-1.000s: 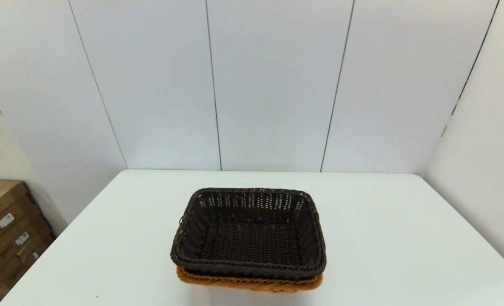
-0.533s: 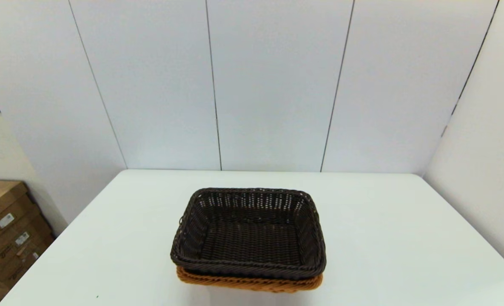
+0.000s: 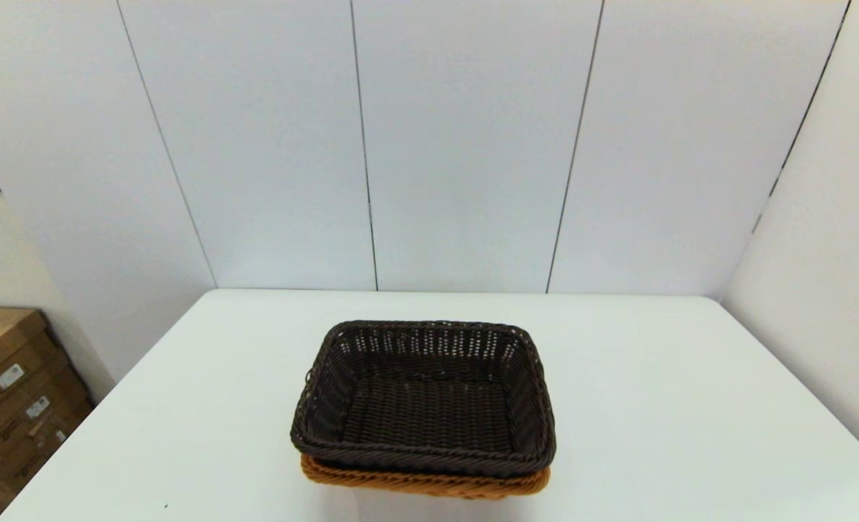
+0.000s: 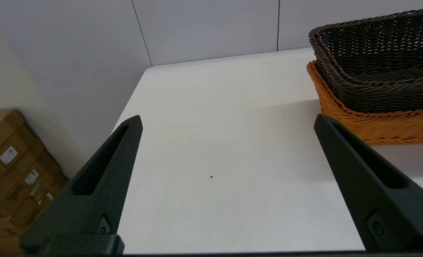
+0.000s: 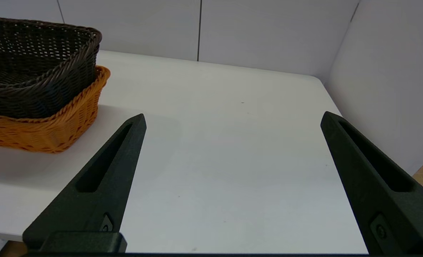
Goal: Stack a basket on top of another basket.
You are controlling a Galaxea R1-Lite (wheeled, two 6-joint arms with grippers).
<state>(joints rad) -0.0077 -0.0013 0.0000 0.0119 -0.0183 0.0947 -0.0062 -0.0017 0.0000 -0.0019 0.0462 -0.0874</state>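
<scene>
White table [image 3: 654, 406], dark brown woven basket [image 3: 423, 399] nested in orange-tan basket [image 3: 422, 484]; left end effector [image 4: 227, 121] and right end effector [image 5: 232, 119] both spread apart.

No text can be read with certainty. White labels and dark printed marks are seen on the cardboard boxes [image 4: 8, 167] stacked on the floor left of the table, but their lettering is too small to be made out.

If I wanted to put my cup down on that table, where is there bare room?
Wide bare strips of the white table lie on both sides of the stacked baskets, and another behind them toward the wall. Only the middle is taken, by the dark brown basket nested in the orange-tan basket. Both tools, left tool and right tool, are open, back at the near edge.
</scene>
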